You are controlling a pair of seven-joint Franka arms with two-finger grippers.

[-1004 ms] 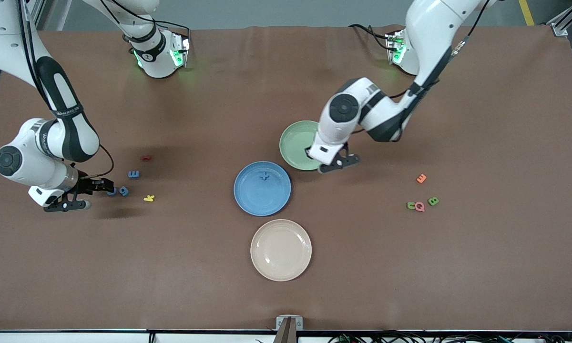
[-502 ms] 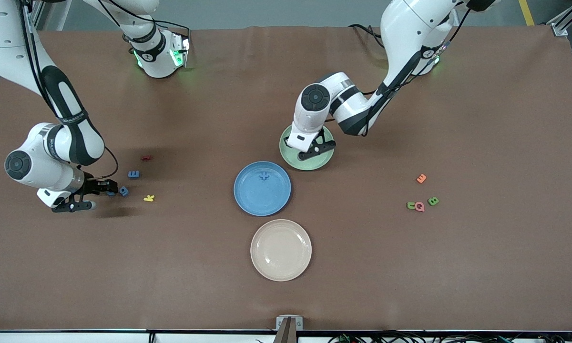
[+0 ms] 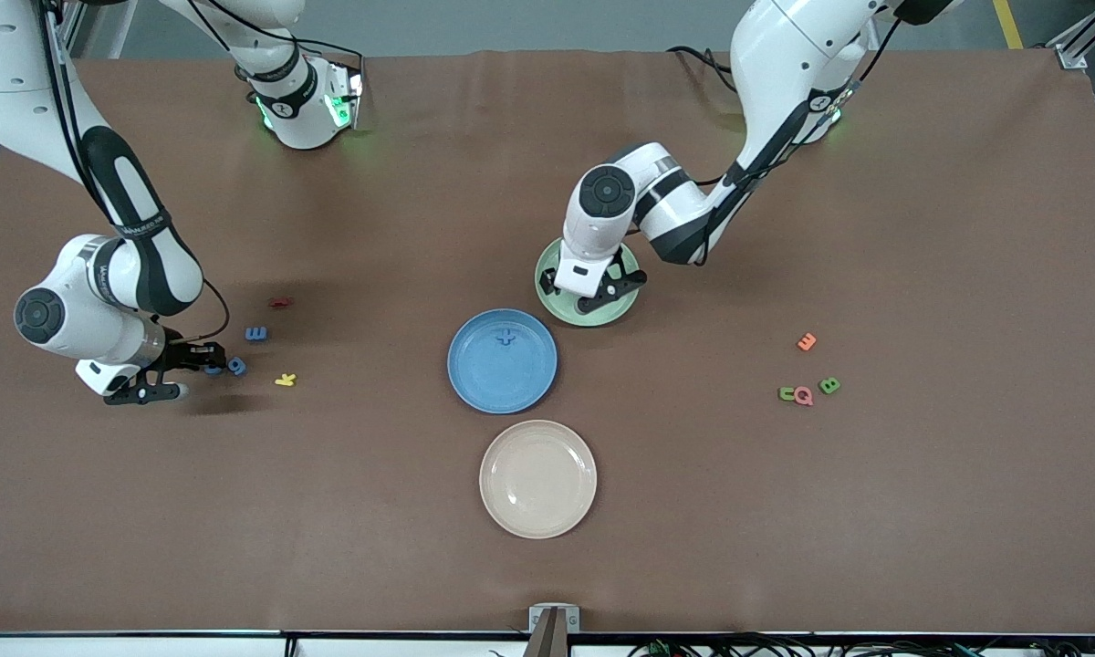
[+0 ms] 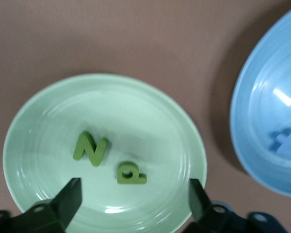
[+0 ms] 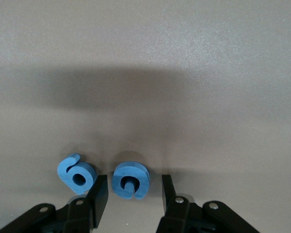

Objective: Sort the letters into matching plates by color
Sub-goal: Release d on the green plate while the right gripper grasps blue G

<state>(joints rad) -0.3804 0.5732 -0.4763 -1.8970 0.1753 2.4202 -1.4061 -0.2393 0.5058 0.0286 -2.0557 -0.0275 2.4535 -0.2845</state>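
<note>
My left gripper (image 3: 599,294) hangs open and empty over the pale green plate (image 3: 547,278). In the left wrist view its fingers (image 4: 70,198) stand wide apart over the plate's rim (image 4: 24,121), with the green N (image 4: 90,148) and green P (image 4: 131,173) lying in the plate. The blue plate (image 3: 502,374) holds the blue + (image 3: 506,338). My right gripper (image 3: 208,363) is low at the table and open, one finger on each side of the blue G (image 5: 131,180), with the blue 9 (image 5: 76,174) just outside one finger. The blue E (image 3: 255,334) lies close by. The green B (image 3: 829,385) and green C (image 3: 787,394) lie toward the left arm's end.
A cream plate (image 3: 538,479) sits nearer the front camera than the blue plate. A red letter (image 3: 279,303) and a yellow letter (image 3: 285,380) lie near the blue letters. A pink Q (image 3: 804,397) touches the C, and an orange letter (image 3: 807,342) lies near the B.
My left gripper has moved from the green plate's edge to over its middle. My right gripper has crept a little along the table, staying at the G.
</note>
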